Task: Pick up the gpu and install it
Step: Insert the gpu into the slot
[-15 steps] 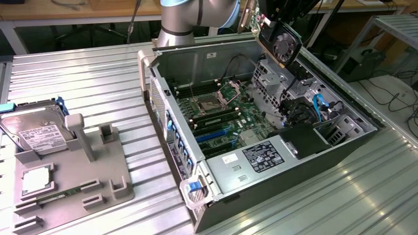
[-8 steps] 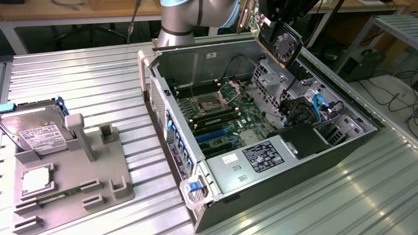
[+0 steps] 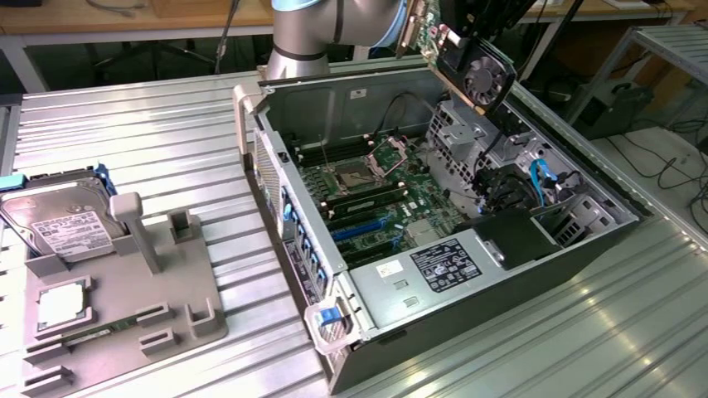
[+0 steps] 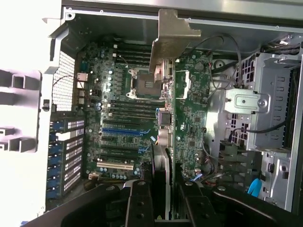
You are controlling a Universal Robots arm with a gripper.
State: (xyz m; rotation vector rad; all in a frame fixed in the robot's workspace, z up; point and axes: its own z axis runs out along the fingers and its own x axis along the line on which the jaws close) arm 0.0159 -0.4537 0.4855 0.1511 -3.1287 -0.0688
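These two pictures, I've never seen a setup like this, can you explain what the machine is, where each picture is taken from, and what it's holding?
The machine is a robot arm with a gripper at its end. One picture comes from a camera standing off the arm, the other from a camera on the arm's wrist, looking down into an open computer case that lies on a ribbed metal table. The gripper is shut on the gpu, a flat card with a round fan, held in the air above the case. In the wrist view you see that card edge-on over the motherboard. On the exterior view's left, a grey holder carries a hard drive.
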